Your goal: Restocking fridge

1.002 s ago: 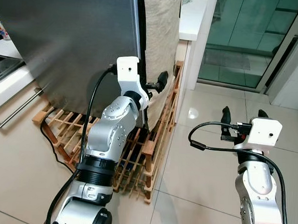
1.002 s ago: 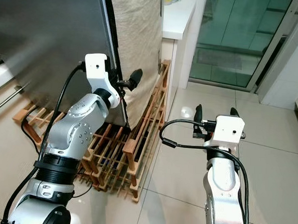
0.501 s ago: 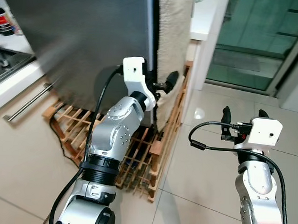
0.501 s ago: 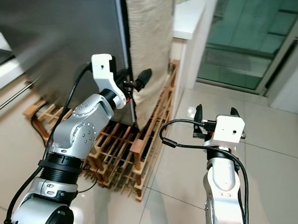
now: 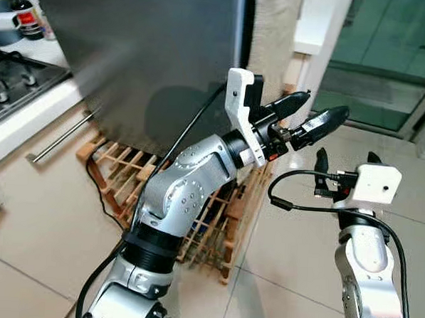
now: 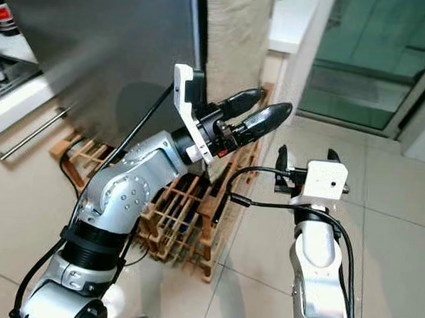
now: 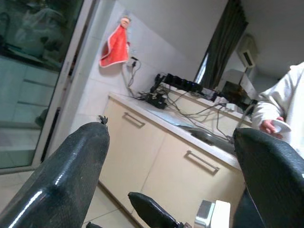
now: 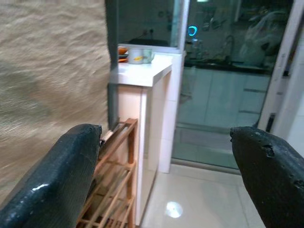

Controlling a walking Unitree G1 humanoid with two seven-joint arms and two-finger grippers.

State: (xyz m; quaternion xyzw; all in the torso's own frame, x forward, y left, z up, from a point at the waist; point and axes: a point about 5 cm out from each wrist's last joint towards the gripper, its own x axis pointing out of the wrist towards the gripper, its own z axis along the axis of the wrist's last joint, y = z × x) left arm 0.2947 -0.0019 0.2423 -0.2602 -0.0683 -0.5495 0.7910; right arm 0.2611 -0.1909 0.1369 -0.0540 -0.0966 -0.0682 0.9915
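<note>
Tiled kitchen floor (image 5: 280,234) lies beneath a wooden rack (image 5: 195,215) against the grey fridge (image 5: 147,49). Beside the fridge's edge, left tool (image 5: 309,115) hangs spread, empty; right tool (image 5: 346,160) likewise spread, lower.

I stand on a shiny floor of big beige tiles (image 5: 37,235). A low wooden rack made of crossed slats (image 5: 209,216) stands upright on this floor. The tall grey metal fridge (image 5: 147,49) stands on that rack. A thin black cable (image 5: 100,192) trails over the tiles beside the rack's edge.
</note>
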